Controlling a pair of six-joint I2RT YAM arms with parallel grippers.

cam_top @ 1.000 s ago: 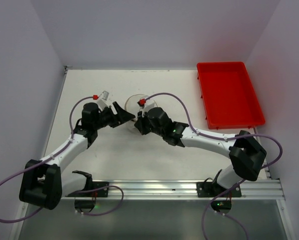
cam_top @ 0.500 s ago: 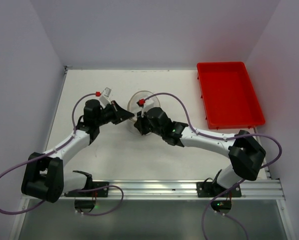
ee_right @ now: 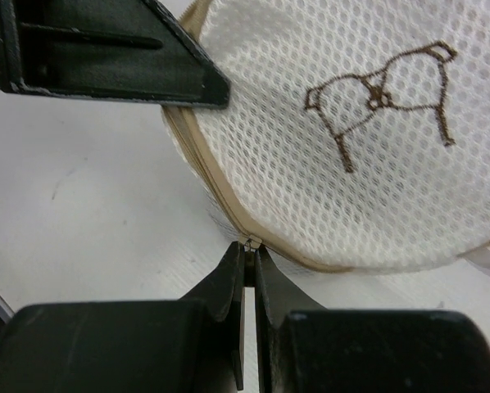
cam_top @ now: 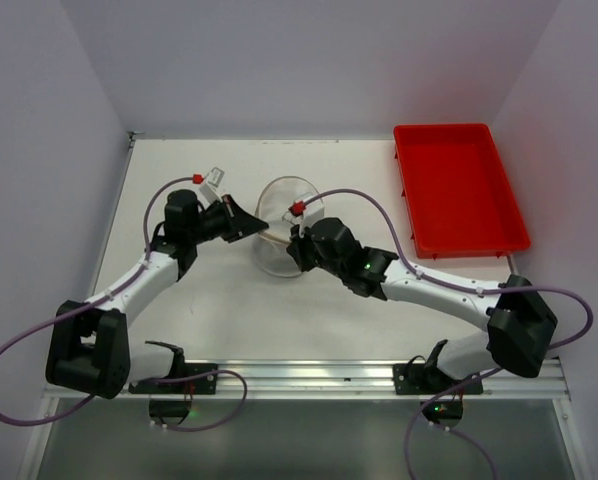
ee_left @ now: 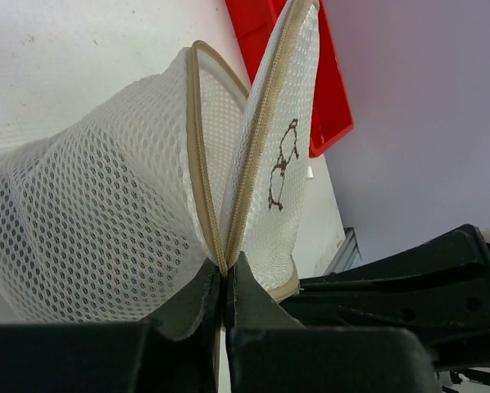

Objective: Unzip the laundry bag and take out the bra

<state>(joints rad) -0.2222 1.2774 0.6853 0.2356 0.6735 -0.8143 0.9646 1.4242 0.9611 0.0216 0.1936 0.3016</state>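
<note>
The left claw [ee_left: 224, 278] has just snapped together, from wide apart a second ago. It now pinches the tan zip tape [ee_left: 197, 147] of the laundry bag [ee_left: 97, 221], right where the lid [ee_left: 282, 123] and the body meet. The right claw [ee_right: 248, 260] is pressed together as before, its tips nipping what looks like the small metal zip pull [ee_right: 247, 242] at the lid's edge.

Between the two claws the bag hangs above the white surface [cam_top: 199, 310]. Its lid, with the brown print, stands away from the body in a narrow V, so the zip is partly open. From above, the right arm has shifted to the right and the bag shows more fully than it did.

With the left claw now anchoring the seam, the right should be able to draw the pull further round. The bra is nowhere to be seen and is presumably inside the mesh. The red tray [cam_top: 459, 190] lies well apart, far right.
</note>
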